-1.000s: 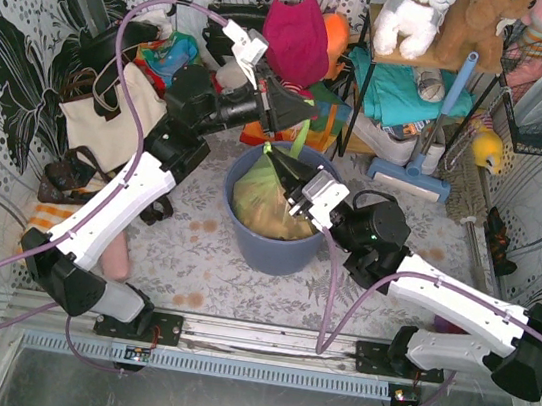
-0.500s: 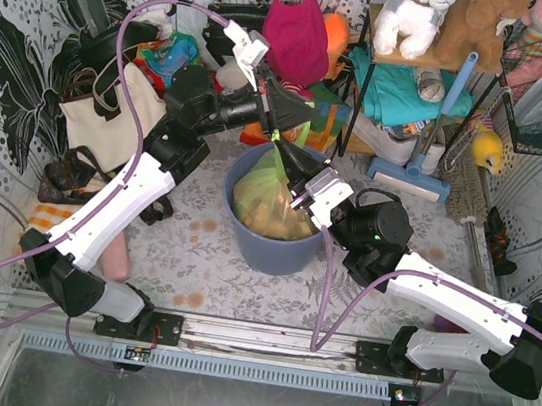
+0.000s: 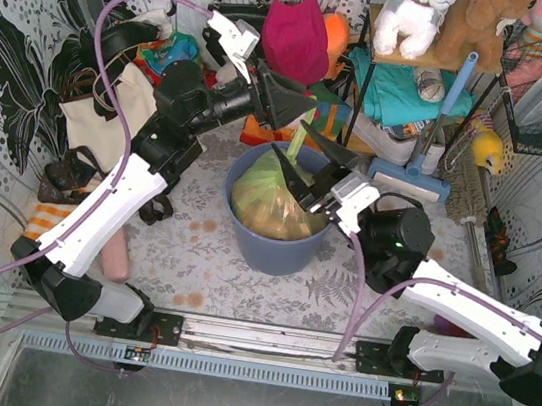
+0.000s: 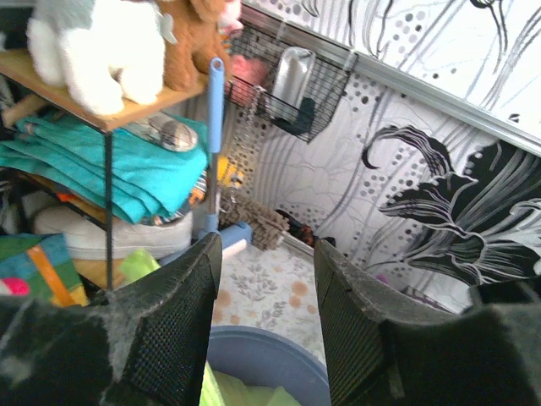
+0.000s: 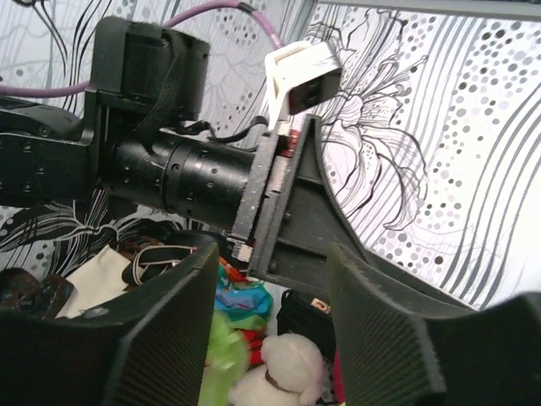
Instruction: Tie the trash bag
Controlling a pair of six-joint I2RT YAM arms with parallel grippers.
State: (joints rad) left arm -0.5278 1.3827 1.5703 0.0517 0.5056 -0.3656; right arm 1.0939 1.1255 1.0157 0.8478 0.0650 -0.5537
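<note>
Evidently just tied: the trash bag [image 3: 264,197] sits in the bin [image 3: 274,256] at frame centre, drawn up thin between the left gripper [image 4: 266,245] and right gripper [image 5: 272,254], both spread and gripping nothing, so the next move probably calls for drawing both away from the bag.

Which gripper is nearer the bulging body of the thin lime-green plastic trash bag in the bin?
Right. The right gripper hangs open over the trash bag's top, within the blue-grey round bin's rim. The left gripper sits beyond the far rim, near the bag's drawn-up neck.
</note>
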